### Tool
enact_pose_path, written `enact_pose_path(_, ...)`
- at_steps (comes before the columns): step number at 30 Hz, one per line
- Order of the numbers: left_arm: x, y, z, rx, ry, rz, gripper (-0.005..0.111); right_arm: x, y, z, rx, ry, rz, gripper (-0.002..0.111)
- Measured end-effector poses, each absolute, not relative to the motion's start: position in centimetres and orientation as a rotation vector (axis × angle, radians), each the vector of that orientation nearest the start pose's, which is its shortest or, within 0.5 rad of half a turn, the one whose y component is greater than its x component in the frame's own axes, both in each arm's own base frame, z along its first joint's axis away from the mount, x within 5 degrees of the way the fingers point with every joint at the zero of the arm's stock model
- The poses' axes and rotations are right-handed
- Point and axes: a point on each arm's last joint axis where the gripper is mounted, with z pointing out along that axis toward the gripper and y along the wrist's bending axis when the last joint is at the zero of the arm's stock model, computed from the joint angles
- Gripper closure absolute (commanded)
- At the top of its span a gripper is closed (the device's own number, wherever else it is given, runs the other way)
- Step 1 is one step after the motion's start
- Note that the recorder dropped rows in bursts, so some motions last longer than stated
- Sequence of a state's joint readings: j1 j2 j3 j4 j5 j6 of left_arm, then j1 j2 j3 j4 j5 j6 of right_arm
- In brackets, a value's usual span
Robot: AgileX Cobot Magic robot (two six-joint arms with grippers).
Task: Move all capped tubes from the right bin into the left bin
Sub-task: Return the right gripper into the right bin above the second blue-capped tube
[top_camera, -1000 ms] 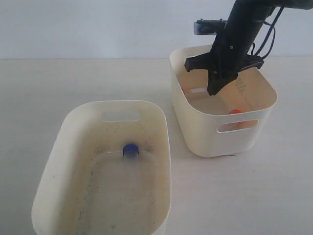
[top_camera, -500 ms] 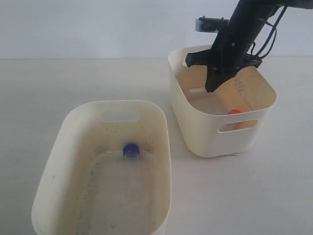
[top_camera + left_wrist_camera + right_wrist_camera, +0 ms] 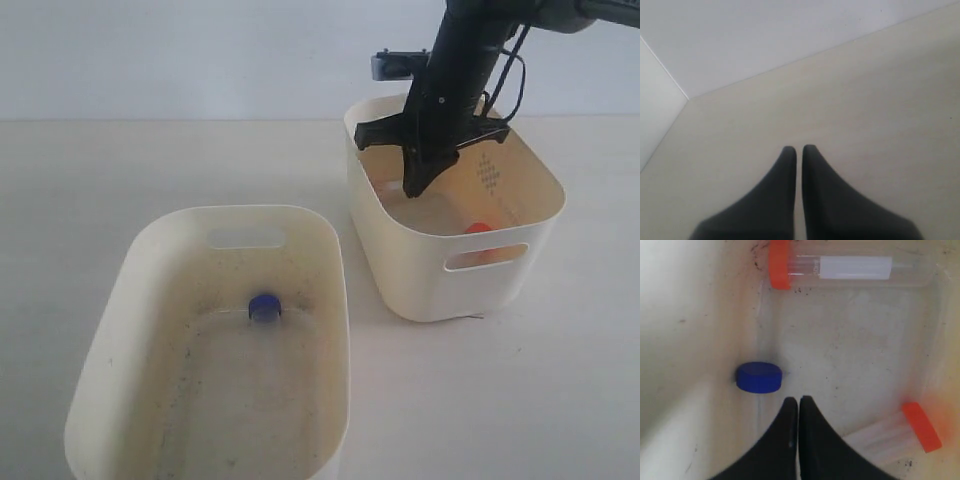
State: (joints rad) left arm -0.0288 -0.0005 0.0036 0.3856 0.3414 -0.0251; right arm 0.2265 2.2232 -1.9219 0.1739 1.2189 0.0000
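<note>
Nearer than the right bin (image 3: 410,265), to its left on the bench (image 3: 100,170), the left bin (image 3: 170,280) holds one blue-capped tube (image 3: 265,307). Inside the right bin lie three more: a second blue-capped tube (image 3: 759,377), a labelled orange-capped tube (image 3: 855,267) and a plain orange-capped tube (image 3: 902,432). Right claw (image 3: 798,401): pressed together, empty, pointing down into the right bin beside the blue cap. Left claw (image 3: 796,149): pressed together over the bench.

The left bin (image 3: 140,300) is dull cream plastic, its floor speckled with dark grime. The right bin (image 3: 400,270) is smoother cream plastic. Inside the right bin, the labelled tube (image 3: 855,267) is clear, glossy plastic. The table (image 3: 100,170) looks matt.
</note>
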Motion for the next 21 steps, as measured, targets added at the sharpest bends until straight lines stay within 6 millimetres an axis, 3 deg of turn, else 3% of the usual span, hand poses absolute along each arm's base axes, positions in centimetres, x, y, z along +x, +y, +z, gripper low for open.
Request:
enact_pose_path(7, 5.4, 1.0, 18.3, 0.244, 1.799, 0.335, 0.102, 45.4, 10.1, 20.2, -0.189, 3.005, 0.304, 0.109)
enact_pose_path(21, 5.4, 1.0, 18.3, 0.244, 1.799, 0.335, 0.102, 45.5, 10.0, 20.0, -0.21, 3.008, 0.286, 0.109)
